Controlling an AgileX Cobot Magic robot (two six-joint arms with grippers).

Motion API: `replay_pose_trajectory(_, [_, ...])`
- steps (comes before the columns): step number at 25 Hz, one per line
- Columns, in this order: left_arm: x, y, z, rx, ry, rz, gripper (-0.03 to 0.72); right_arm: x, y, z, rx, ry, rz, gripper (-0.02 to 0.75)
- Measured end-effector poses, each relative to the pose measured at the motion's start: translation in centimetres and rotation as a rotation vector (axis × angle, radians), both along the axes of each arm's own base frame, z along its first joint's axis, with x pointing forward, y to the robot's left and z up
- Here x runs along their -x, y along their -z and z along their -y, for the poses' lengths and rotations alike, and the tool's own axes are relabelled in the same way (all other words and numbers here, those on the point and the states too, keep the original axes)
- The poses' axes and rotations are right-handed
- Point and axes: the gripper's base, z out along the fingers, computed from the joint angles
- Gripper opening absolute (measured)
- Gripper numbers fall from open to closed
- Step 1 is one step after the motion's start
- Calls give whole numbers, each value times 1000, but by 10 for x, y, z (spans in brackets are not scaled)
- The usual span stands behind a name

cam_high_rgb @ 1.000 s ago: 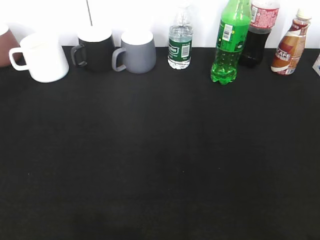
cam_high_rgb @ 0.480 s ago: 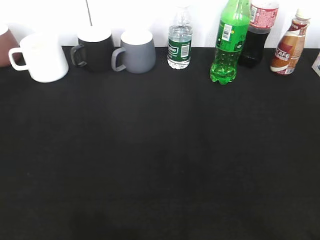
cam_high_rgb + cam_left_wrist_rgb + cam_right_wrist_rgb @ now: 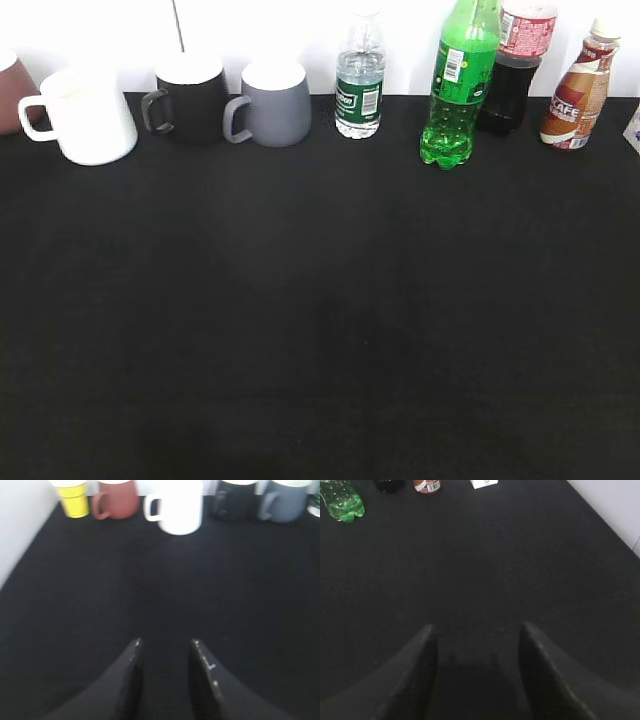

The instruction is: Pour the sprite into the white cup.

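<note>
Nothing on the bench (image 3: 320, 320) has shifted since the earlier frames. The sprite (image 3: 458, 85) stands at the back right, the white cup (image 3: 88, 115) far left. Left claw (image 3: 165, 647) slightly parted, right claw (image 3: 477, 632) wide; both empty.

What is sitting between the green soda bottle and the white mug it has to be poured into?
Along the back row, the black mug, the grey mug and the small water bottle stand between the green bottle and the white mug. The black tabletop in front of the row looks bare.
</note>
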Motion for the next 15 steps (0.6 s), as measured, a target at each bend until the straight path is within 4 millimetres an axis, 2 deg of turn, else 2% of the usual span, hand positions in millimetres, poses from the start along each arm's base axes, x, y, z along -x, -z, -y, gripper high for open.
replay_pose_trajectory(5, [0, 0, -1, 0, 55, 0, 240, 0, 0, 0, 0, 0, 0, 394])
replay_pose_trajectory(15, [0, 0, -1, -1, 55, 0, 237, 0, 0, 0, -1, 0, 0, 393])
